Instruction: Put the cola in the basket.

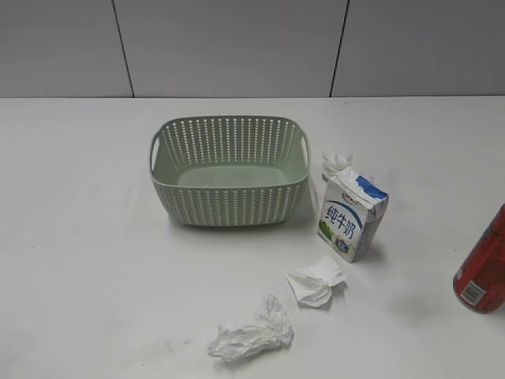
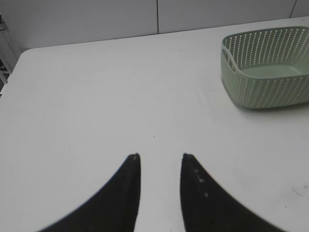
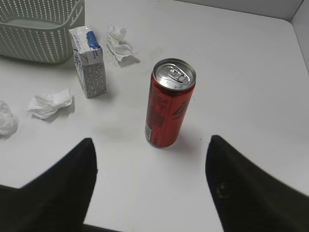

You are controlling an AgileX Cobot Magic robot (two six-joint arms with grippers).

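Note:
The cola (image 3: 169, 105) is a tall slim red can with a silver top. It stands upright on the white table, cut off at the right edge of the exterior view (image 1: 483, 268). The pale green lattice basket (image 1: 229, 199) sits empty at the table's middle back; it also shows in the left wrist view (image 2: 263, 87) and the right wrist view (image 3: 38, 41). My right gripper (image 3: 150, 140) is open wide, its fingers apart and short of the can. My left gripper (image 2: 160, 155) is open and empty over bare table, left of the basket. Neither gripper shows in the exterior view.
A white-and-blue milk carton (image 1: 351, 215) stands right of the basket, between it and the can. Crumpled tissues lie behind the carton (image 1: 336, 164), in front of it (image 1: 316, 283) and nearer the front edge (image 1: 251, 333). A grey panelled wall runs behind the table.

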